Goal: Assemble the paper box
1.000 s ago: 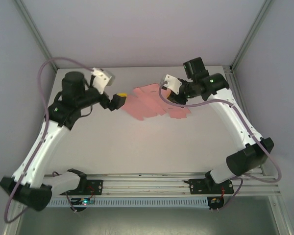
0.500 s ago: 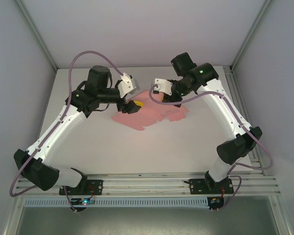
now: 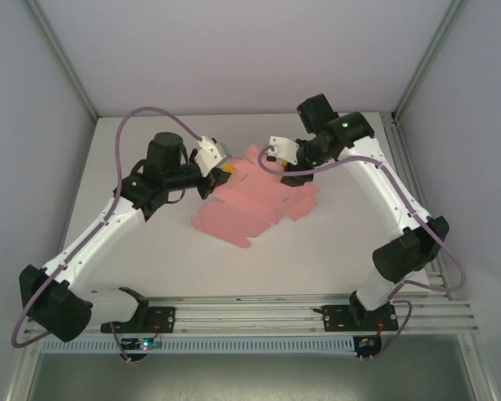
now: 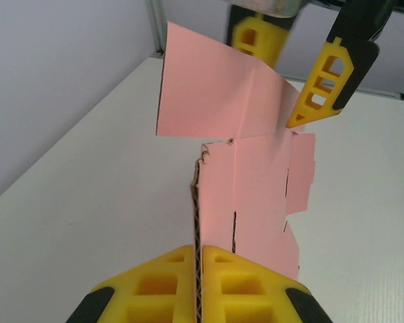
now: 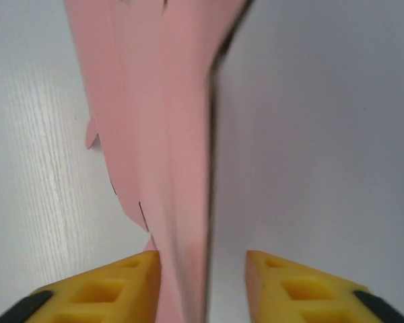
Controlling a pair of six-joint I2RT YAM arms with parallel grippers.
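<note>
The paper box (image 3: 249,199) is a flat pink die-cut sheet with flaps and slits, partly raised off the white table (image 3: 175,259). My left gripper (image 3: 224,173) is at the sheet's left edge. In the left wrist view that gripper (image 4: 200,269) is shut on the corrugated edge of the sheet (image 4: 256,182). My right gripper (image 3: 285,167) is at the sheet's far right side. In the right wrist view its jaws (image 5: 202,282) stand apart, with the sheet (image 5: 161,134) edge-on between them, close to the left finger. Its yellow fingers (image 4: 330,74) also show above an upright flap.
Grey walls and metal frame posts (image 3: 63,63) enclose the table on three sides. A rail (image 3: 250,313) with both arm bases runs along the near edge. Bare table lies in front of the sheet.
My left arm swung right to the sheet and its gripper shut on the edge. My right gripper opened its jaws. The sheet shifted toward the near left.
</note>
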